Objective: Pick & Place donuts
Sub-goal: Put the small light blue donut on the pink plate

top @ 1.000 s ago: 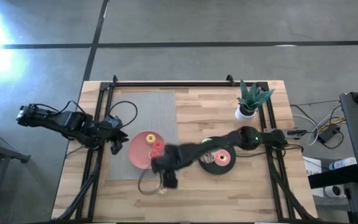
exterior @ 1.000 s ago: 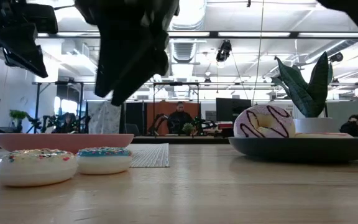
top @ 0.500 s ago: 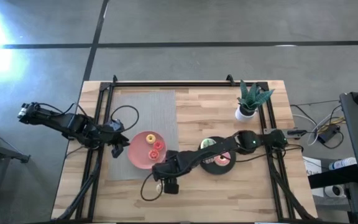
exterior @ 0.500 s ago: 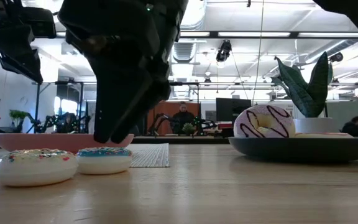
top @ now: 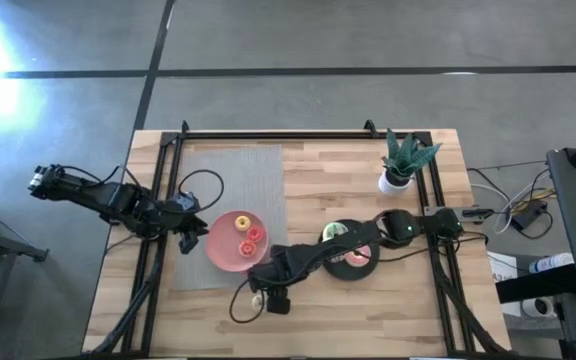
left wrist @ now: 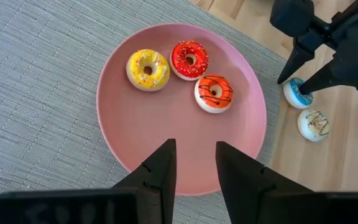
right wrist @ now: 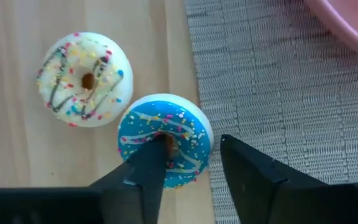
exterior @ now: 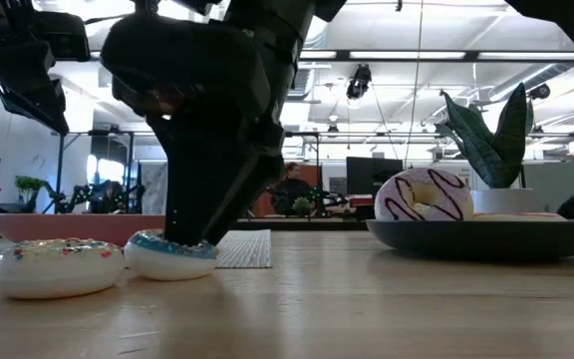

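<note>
My right gripper [right wrist: 188, 149] is down at the bluish sprinkled donut [right wrist: 165, 140], open; one finger is in its hole and the other stands beside its rim over the grey mat. A white sprinkled donut [right wrist: 86, 78] lies flat on the wood next to it; both show in the low view, blue [exterior: 172, 257] and white [exterior: 56, 267]. My left gripper [left wrist: 196, 158] hovers open over the pink plate [left wrist: 135, 137], which bears yellow [left wrist: 148, 68], red [left wrist: 189, 59] and orange [left wrist: 214, 93] donuts. A white chocolate-striped donut [exterior: 422, 194] leans on the black plate [exterior: 486, 237]. My right gripper comes from above, pointing down. One fingertip [right wrist: 156, 149] is in the bluish donut's hole [right wrist: 166, 142], touching the ring; the other finger [right wrist: 241, 155] stands just outside the rim, with a small gap. The donut rests on the table, slightly tilted.
The grey mat [top: 238, 180] lies under the pink plate [top: 230, 240]. The black plate [top: 353, 262] sits under my right arm. A potted plant [top: 403, 160] stands near the far right corner. A black frame rail [top: 298, 133] runs along the far edge.
My right gripper has come down and toward the table's near edge onto the bluish donut, one finger entering its hole. The donut, flat before, now sits slightly tipped; the white donut beside it has stayed put.
</note>
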You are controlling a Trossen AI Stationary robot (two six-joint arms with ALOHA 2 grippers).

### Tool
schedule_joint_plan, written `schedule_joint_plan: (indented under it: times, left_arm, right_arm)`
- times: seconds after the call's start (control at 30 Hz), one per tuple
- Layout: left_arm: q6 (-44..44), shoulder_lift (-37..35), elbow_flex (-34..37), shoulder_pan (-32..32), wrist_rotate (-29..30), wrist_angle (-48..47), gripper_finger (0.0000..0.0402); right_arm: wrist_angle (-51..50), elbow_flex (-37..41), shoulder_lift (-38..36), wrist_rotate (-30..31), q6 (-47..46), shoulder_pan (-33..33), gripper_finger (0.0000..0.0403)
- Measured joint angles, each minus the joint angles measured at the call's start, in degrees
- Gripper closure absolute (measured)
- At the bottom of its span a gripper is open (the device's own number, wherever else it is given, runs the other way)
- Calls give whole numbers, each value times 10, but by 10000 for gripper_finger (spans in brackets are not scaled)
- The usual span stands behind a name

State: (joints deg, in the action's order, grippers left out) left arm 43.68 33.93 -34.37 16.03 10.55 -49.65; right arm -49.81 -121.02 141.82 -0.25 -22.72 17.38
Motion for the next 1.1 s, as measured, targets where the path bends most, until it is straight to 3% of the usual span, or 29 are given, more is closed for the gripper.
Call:
schedule_joint_plan:
  times: [0.33,0.63,0.87,1.1]
  left_arm:
    - [-3,0,0,0,0,-6,315]
    - [30,-27,-6,3,-1,-69,315]
    - [34,-62,-29,3,4,-69,315]
    - [45,-87,-66,3,46,-116,315]
  right_arm:
    - [7,-16,0,-45,3,-9,384]
    - [36,-59,-39,32,-8,-70,389]
    - [137,-59,-38,6,-60,-163,390]
    - [159,-54,-34,-42,-49,-187,386]
